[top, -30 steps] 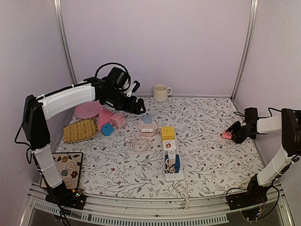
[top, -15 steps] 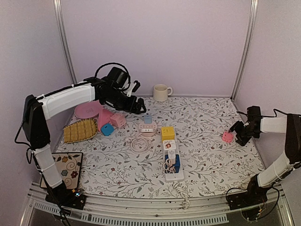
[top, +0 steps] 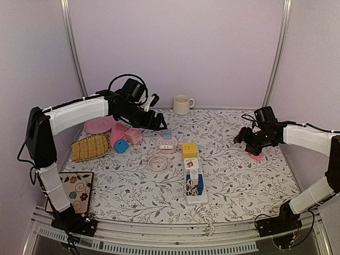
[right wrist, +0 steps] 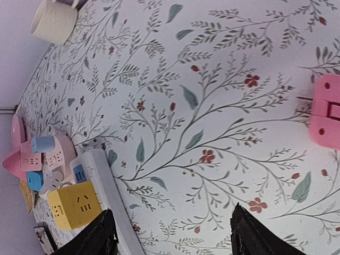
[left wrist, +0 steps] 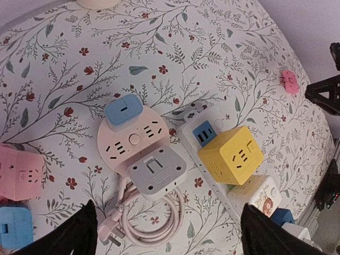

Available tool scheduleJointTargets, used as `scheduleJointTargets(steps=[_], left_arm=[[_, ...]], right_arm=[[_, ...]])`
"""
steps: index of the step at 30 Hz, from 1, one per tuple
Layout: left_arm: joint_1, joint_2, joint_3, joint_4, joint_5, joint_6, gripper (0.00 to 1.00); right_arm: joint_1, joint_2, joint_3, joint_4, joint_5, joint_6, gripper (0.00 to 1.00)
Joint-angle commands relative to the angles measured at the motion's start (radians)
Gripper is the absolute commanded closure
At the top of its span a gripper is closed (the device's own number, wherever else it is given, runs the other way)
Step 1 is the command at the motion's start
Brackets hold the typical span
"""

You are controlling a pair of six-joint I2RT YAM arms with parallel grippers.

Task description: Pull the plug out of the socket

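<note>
The right gripper (top: 242,137) hangs open at the right of the frame above the counter (top: 234,180). The pink plug (top: 257,156) lies loose just beside it. The left gripper (top: 159,124), also open, hovers over the round pink socket (left wrist: 119,146) near the middle, above the white power strip (top: 195,199).

**Frame Edges Are Cropping Several Things**

In the left wrist view, the top edge is cutting the mug (left wrist: 98,2). The left edge is clipping a pink cube (left wrist: 18,178) and a blue cube (left wrist: 13,228), and the power strip (left wrist: 188,130) is running out at the bottom right. In the right wrist view, the right edge is cropping the pink plug (right wrist: 326,111). The left gripper (left wrist: 169,207) and right gripper (right wrist: 171,211) are showing only dark fingertips.
</note>
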Motion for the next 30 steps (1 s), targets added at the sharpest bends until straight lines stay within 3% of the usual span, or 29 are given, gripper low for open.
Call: scheduleJointTargets(steps=[1,9,17,30], left_arm=[[-0.009,0.014,-0.039,0.033,0.029,-0.021,0.06],[-0.056,0.024,-0.094,0.066,0.042,-0.038,0.06],[-0.115,0.07,-0.079,0.075,0.041,-0.024,0.06],[-0.157,0.123,-0.038,0.083,0.059,-0.009,0.06]], right_arm=[[0.163,0.04,0.097,-0.088,0.054,0.031,0.25],[0.457,0.094,0.281,-0.221,0.14,0.102,0.25],[0.686,0.188,0.51,-0.482,0.261,0.183,0.26],[0.883,0.385,0.702,-0.716,0.334,0.269,0.32]])
